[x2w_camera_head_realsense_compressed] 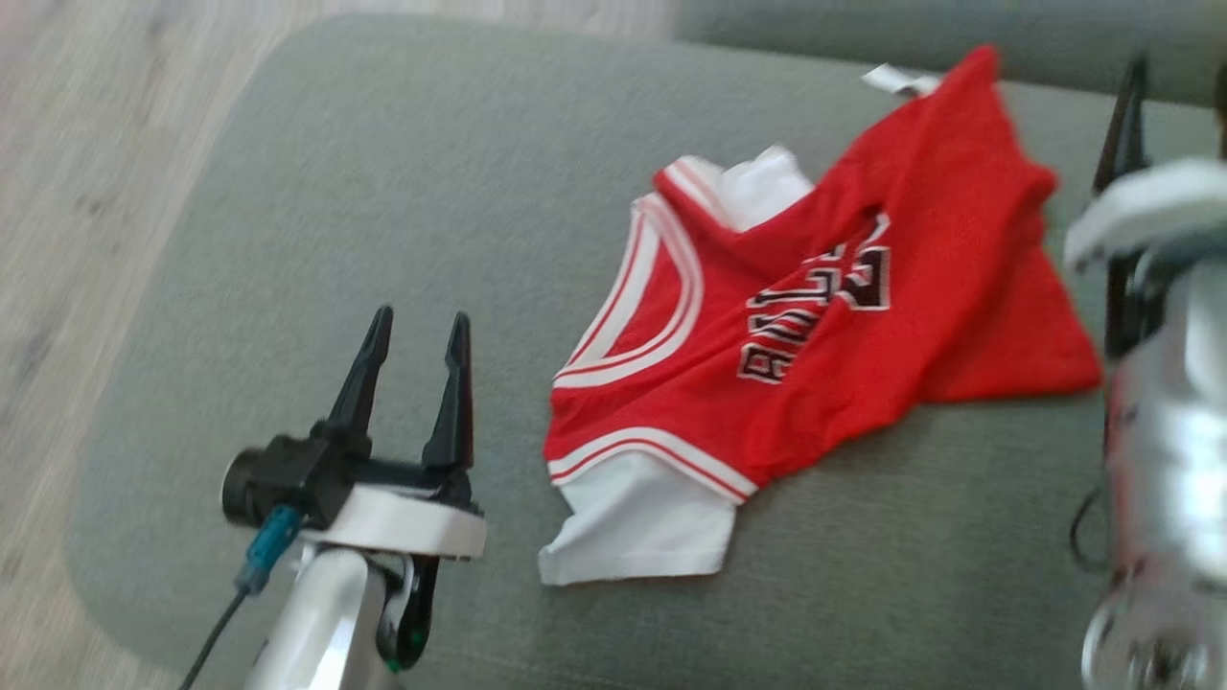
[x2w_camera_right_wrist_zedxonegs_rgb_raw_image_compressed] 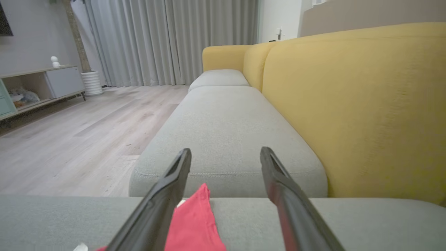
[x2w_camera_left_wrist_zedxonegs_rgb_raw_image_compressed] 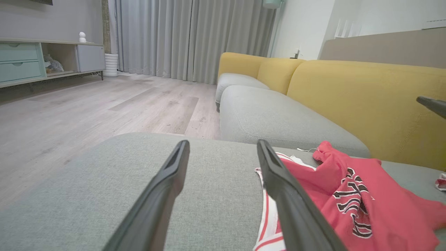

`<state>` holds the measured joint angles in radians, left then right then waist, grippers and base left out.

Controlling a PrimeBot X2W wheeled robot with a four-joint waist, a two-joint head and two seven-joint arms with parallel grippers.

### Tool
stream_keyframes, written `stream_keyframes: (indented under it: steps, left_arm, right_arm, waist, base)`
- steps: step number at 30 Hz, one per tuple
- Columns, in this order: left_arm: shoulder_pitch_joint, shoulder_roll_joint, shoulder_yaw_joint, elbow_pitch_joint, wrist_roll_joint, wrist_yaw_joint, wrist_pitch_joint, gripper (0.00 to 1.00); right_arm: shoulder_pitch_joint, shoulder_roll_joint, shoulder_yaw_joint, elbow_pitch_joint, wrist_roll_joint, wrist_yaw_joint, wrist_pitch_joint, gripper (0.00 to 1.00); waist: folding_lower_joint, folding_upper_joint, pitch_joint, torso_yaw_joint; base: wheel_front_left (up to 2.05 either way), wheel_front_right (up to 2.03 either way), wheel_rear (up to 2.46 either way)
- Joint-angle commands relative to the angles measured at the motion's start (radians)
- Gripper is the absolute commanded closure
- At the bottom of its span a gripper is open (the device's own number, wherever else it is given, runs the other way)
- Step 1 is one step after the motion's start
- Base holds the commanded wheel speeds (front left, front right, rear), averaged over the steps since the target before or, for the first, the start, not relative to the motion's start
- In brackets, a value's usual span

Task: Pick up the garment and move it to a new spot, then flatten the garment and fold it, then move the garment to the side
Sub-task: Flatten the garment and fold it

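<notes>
The garment (x2w_camera_head_realsense_compressed: 824,316) is a red jersey with white trim and dark lettering, lying crumpled and partly doubled over on the grey cushion (x2w_camera_head_realsense_compressed: 383,182). My left gripper (x2w_camera_head_realsense_compressed: 422,316) stands open over bare cushion, just left of the jersey's striped armhole. In the left wrist view the garment (x2w_camera_left_wrist_zedxonegs_rgb_raw_image_compressed: 366,205) lies to the right of that gripper (x2w_camera_left_wrist_zedxonegs_rgb_raw_image_compressed: 223,143). My right gripper (x2w_camera_head_realsense_compressed: 1177,91) is at the jersey's far right corner. In the right wrist view it (x2w_camera_right_wrist_zedxonegs_rgb_raw_image_compressed: 226,150) is open and empty, with a red corner of the garment (x2w_camera_right_wrist_zedxonegs_rgb_raw_image_compressed: 195,223) below, between its fingers.
The yellow sofa backrest (x2w_camera_right_wrist_zedxonegs_rgb_raw_image_compressed: 366,104) runs along the right of the cushions. Another grey seat cushion (x2w_camera_right_wrist_zedxonegs_rgb_raw_image_compressed: 226,132) lies ahead across a gap. Pale wooden floor (x2w_camera_left_wrist_zedxonegs_rgb_raw_image_compressed: 87,104) borders the cushion's left edge, with a low cabinet (x2w_camera_left_wrist_zedxonegs_rgb_raw_image_compressed: 41,59) and curtains (x2w_camera_left_wrist_zedxonegs_rgb_raw_image_compressed: 191,38) far off.
</notes>
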<state>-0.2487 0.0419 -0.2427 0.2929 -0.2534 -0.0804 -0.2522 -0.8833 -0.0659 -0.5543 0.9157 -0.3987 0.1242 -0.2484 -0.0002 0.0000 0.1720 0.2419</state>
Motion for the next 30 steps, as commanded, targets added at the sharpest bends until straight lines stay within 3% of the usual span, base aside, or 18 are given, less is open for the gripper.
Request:
stream_keyframes:
  steps: [1, 8, 14, 19, 22, 30]
  left_arm:
    - [-0.003, 0.008, 0.044, -0.024, 0.007, -0.002, -0.01, 0.0]
    - [0.041, 0.008, 0.045, -0.01, 0.013, -0.002, -0.01, 0.0]
    - [0.071, 0.008, 0.049, -0.014, 0.01, 0.0, -0.01, 0.0]
    - [0.066, 0.008, 0.046, -0.016, 0.015, -0.004, -0.01, 0.0]
    - [0.042, 0.008, 0.038, -0.014, 0.019, -0.008, -0.01, 0.0]
    - [0.007, 0.008, 0.024, -0.001, 0.017, -0.015, -0.01, 0.0]
  right_arm:
    - [0.04, 0.014, 0.068, -0.068, 0.068, 0.007, -0.012, 0.0]
    - [0.411, 0.015, 0.286, -0.271, 0.39, 0.007, -0.013, 0.0]
    - [0.654, 0.015, 0.416, -0.408, 0.537, 0.007, -0.01, 0.0]
    - [0.683, 0.016, 0.438, -0.481, 0.536, 0.007, 0.039, 0.0]
    - [0.642, 0.016, 0.409, -0.482, 0.503, 0.007, 0.125, 0.0]
    - [0.507, 0.016, 0.309, -0.296, 0.444, 0.007, 0.268, 0.0]
  waist:
    - [0.0002, 0.0, -0.063, -0.061]
    - [0.0002, 0.0, -0.133, -0.112]
    - [0.0002, 0.0, -0.151, -0.14]
    - [0.0002, 0.0, -0.131, -0.146]
    - [0.0002, 0.0, -0.094, -0.134]
    - [0.0002, 0.0, -0.028, -0.093]
  base:
    - [0.0, 0.0, 0.0]
    - [0.0, 0.0, 0.0]
    - [0.0, 0.0, 0.0]
    - [0.0, 0.0, 0.0]
    - [0.0, 0.0, 0.0]
    - [0.0, 0.0, 0.0]
